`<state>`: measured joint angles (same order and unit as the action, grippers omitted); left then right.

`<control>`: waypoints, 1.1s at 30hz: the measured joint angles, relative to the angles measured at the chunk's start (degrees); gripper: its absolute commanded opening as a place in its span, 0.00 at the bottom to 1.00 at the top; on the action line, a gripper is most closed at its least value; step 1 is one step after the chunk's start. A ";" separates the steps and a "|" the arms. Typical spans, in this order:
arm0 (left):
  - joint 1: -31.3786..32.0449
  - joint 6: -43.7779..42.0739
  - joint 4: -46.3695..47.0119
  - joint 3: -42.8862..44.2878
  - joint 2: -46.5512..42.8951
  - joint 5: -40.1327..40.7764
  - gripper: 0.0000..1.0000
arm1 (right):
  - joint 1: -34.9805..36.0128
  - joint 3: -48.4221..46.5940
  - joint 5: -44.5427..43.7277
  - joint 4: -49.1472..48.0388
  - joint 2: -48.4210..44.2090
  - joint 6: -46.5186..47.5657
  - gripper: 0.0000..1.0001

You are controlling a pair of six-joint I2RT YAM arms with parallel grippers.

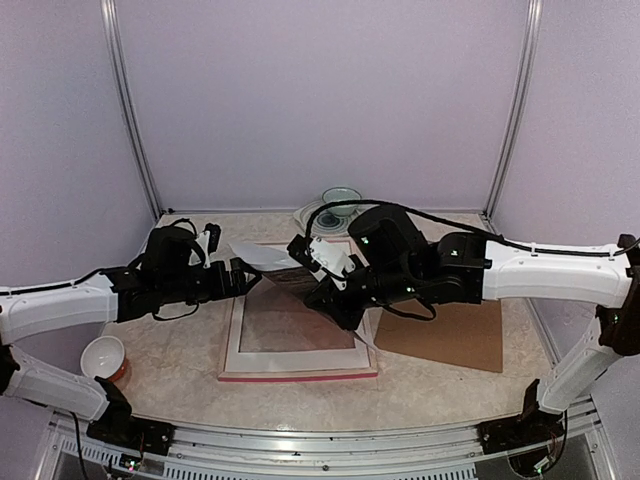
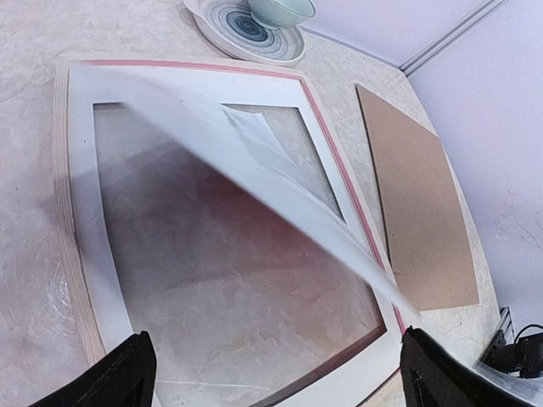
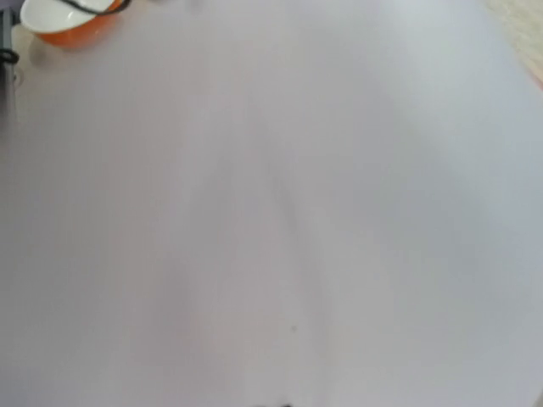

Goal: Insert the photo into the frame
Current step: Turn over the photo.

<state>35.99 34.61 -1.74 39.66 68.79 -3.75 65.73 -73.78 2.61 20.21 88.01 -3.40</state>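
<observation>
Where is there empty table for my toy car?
Bare tabletop runs along the near edge, in front of the frame and the brown board. A smaller patch lies between the orange cup and the frame. The middle is crowded: the left gripper, right gripper and photo hang over the frame. The plate fills the back.

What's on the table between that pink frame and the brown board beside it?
Nothing: bare marbled tabletop separates the frame from the brown hardboard, as the left wrist view shows.
</observation>
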 measured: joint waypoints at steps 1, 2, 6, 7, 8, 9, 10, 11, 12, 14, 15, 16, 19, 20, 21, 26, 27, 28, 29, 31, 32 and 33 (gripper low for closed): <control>0.00 0.07 0.00 -0.15 -0.07 0.00 0.99 | 0.57 -0.57 -0.42 0.59 0.39 0.46 0.06; -0.02 0.11 -0.04 -0.24 -0.15 0.04 0.99 | 1.05 -0.98 -0.66 0.98 0.70 0.81 0.07; -0.02 0.55 -0.02 -0.74 -1.11 0.48 0.99 | 3.17 -2.12 -1.75 2.45 2.16 1.77 0.08; -0.02 0.83 -0.02 -0.96 -1.55 0.72 0.99 | 3.63 -2.27 -2.01 2.82 2.67 2.08 0.08; -0.02 1.05 -0.02 -1.20 -2.01 0.92 0.99 | 4.07 -2.45 -2.29 3.13 3.26 2.45 0.08; -0.04 1.25 -0.02 -1.46 -2.47 1.11 0.99 | 4.42 -2.49 -2.43 3.41 3.87 2.78 0.08; -0.07 1.53 -0.02 -1.84 -3.06 1.29 0.99 | 4.74 -2.49 -2.56 3.72 4.48 3.06 0.08; -0.07 1.92 -0.04 -2.34 -3.78 1.53 0.99 | 4.94 -2.49 -2.67 4.07 5.01 3.39 0.08; -0.07 2.38 -0.07 -2.86 -4.59 1.75 0.99 | 5.03 -2.49 -2.69 4.33 5.35 3.56 0.08; -0.07 3.41 -0.22 -4.37 -6.64 2.29 0.99 | 5.03 -2.47 -2.67 4.55 5.53 3.80 0.08; -0.07 3.85 -0.37 -4.94 -7.54 2.47 0.99 | 5.03 -2.47 -2.67 4.50 5.53 3.82 0.08; -0.07 4.50 -0.42 -5.73 -8.68 2.60 0.99 | 5.03 -2.47 -2.69 4.37 5.53 3.85 0.08; -0.07 6.49 0.04 -7.80 -11.19 2.60 0.99 | 5.03 -2.32 -2.56 4.35 5.55 3.91 0.08; -0.07 7.50 0.26 -8.87 -11.91 2.58 0.99 | 5.03 -2.32 -2.36 4.35 5.62 3.91 0.09; -0.04 8.50 0.46 -9.88 -12.31 2.58 0.99 | 5.03 -2.32 -2.16 4.33 5.75 3.93 0.09; 0.44 13.57 0.00 -15.78 -14.16 3.89 0.99 | 5.05 -2.29 -0.79 3.96 7.72 4.00 0.10; 0.48 14.64 -0.44 -16.63 -15.04 4.57 0.99 | 5.05 -2.29 -0.61 3.93 8.22 4.02 0.10; 0.55 15.82 -0.92 -17.49 -16.31 5.46 0.99 | 5.09 -2.29 -0.35 3.93 8.79 4.02 0.10; 0.66 17.49 -1.57 -18.43 -18.69 6.84 0.99 | 5.16 -2.29 -0.20 3.96 9.31 4.02 0.10; 0.76 19.08 -2.25 -18.95 -21.79 8.66 0.99 | 5.33 -2.29 0.07 3.96 9.99 4.04 0.10; 0.76 19.96 -2.82 -19.04 -23.65 9.60 0.99 | 5.40 -2.29 0.20 3.96 10.16 4.04 0.10; 0.79 20.81 -3.30 -19.08 -25.73 10.67 0.99 | 5.46 -2.29 0.26 3.96 10.27 4.04 0.10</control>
<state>36.77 55.42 -5.04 20.58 43.07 6.92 71.20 -76.07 2.87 24.16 98.28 0.64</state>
